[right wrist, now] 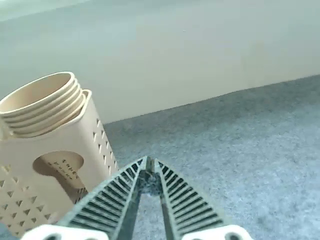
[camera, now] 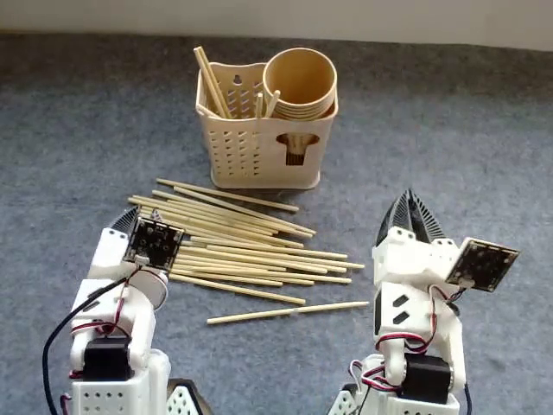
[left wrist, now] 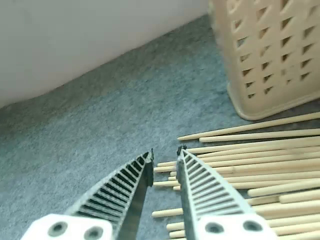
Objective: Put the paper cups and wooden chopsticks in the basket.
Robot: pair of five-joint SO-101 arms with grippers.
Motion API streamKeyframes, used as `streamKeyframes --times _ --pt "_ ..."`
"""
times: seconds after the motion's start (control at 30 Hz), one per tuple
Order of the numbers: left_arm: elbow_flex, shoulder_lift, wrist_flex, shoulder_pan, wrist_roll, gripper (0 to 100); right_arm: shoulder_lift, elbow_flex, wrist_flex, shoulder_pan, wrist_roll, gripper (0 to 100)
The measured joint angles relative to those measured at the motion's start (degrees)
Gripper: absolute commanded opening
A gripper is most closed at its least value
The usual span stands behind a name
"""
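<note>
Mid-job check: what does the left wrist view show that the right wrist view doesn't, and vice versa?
Left wrist: loose wooden chopsticks lying on the carpet by the left gripper, jaws slightly apart. Right wrist: stacked paper cups standing in the basket, beyond the right gripper, jaws closed. Both: the basket, grey carpet and the pale wall behind.

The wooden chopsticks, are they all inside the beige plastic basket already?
No, most pale wooden chopsticks lie loose on the grey carpet in front of the beige perforated basket.
</note>
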Motion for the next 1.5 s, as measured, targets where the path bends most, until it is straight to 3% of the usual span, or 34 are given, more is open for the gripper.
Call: streamKeyframes --times 0.23,0.47,0.63,0.8,1.13,1.5 --pt "-7.8 -0.2 10.5 14.5 0.0 10 0.0 0.0 0.0 8.9 -10.2 0.9" --pt "-13.0 4.0 14.5 23.4 0.0 10 0.0 0.0 0.0 13.7 -12.3 0.9" --pt "-17.7 15.2 14.5 27.9 -0.1 11 0.0 0.0 0.0 13.9 -12.4 0.9" --pt "-22.0 28.7 14.6 32.9 -0.1 19 0.1 0.2 0.0 13.9 -12.4 0.9" --pt "-27.4 52.4 14.6 41.9 -2.5 15 0.0 0.2 0.0 13.9 -12.4 0.9" --pt "-33.6 77.6 12.9 46.2 -2.5 14 0.0 0.4 0.0 13.9 -12.4 0.9"
